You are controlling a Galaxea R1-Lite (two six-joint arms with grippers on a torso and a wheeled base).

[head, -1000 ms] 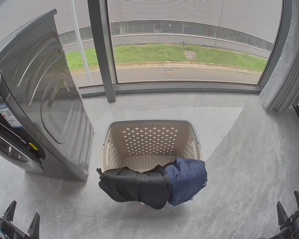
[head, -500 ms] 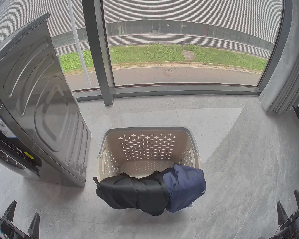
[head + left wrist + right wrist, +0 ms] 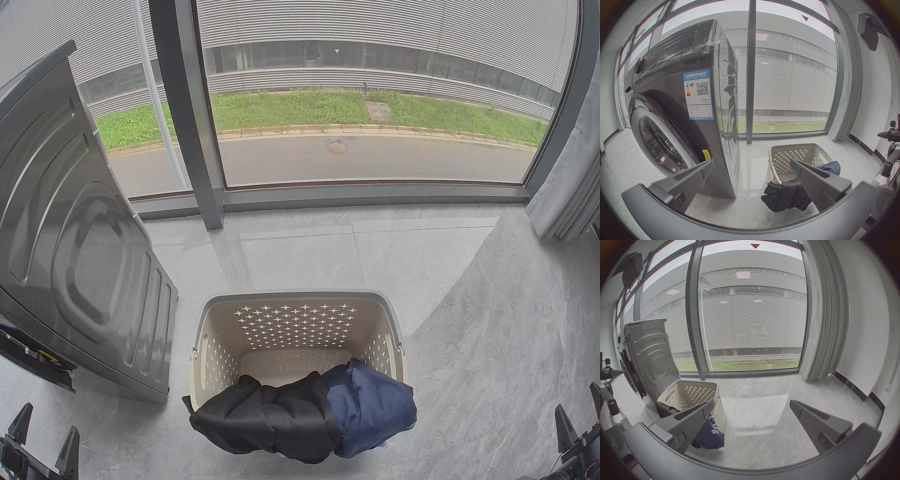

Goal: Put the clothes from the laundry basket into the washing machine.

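Laundry basket (image 3: 294, 294) beside the washing machine (image 3: 75, 250) has a black garment (image 3: 269, 422) and navy garment (image 3: 372, 406) draped over its near rim; left claw (image 3: 750, 165) and right claw (image 3: 750, 405) spread, empty.

The laundry basket (image 3: 294, 325), lower centre of the head view, is cream with a grey rim, and its walls are pierced with rows of small star-shaped holes. On it lie a black garment (image 3: 269, 419) and a navy blue garment (image 3: 372, 403) with a small white print. The washing machine (image 3: 81, 250) at left is dark metallic grey with a blue-and-white label (image 3: 698, 93) and a yellow sticker (image 3: 706, 154); the floor (image 3: 487, 325) is pale grey, faintly veined.
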